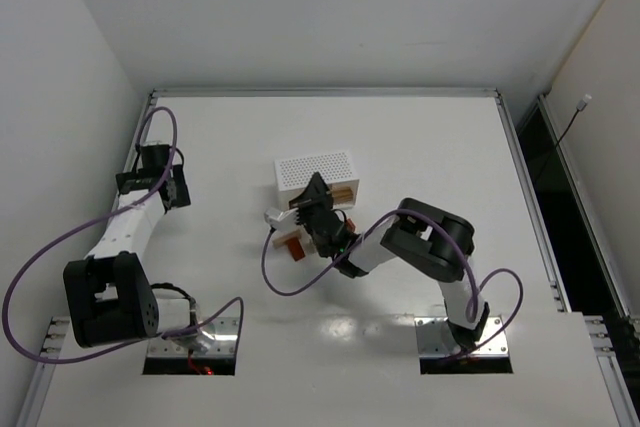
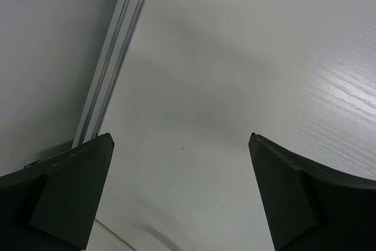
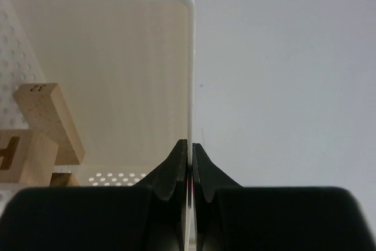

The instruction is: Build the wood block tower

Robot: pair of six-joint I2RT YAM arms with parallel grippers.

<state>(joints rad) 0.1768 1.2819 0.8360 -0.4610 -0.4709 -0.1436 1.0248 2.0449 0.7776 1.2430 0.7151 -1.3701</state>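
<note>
My right gripper (image 3: 191,144) is shut on the thin side wall of the white perforated tray (image 3: 135,39). Inside the tray lie light tan wooden blocks (image 3: 50,121), one with a printed letter (image 3: 20,157). In the top view the tray (image 1: 315,169) is tipped on its side at mid-table, with the right gripper (image 1: 314,199) at its near rim. A few loose blocks (image 1: 288,240), tan and reddish-brown, lie on the table just left of that gripper; none are stacked. My left gripper (image 2: 181,139) is open over bare table, far left of the blocks (image 1: 160,182).
A metal rail (image 2: 111,57) runs along the table's left edge next to the left gripper, with the wall behind it. Purple cables (image 1: 300,282) loop from both arms over the near table. A dark gap (image 1: 545,167) borders the right edge.
</note>
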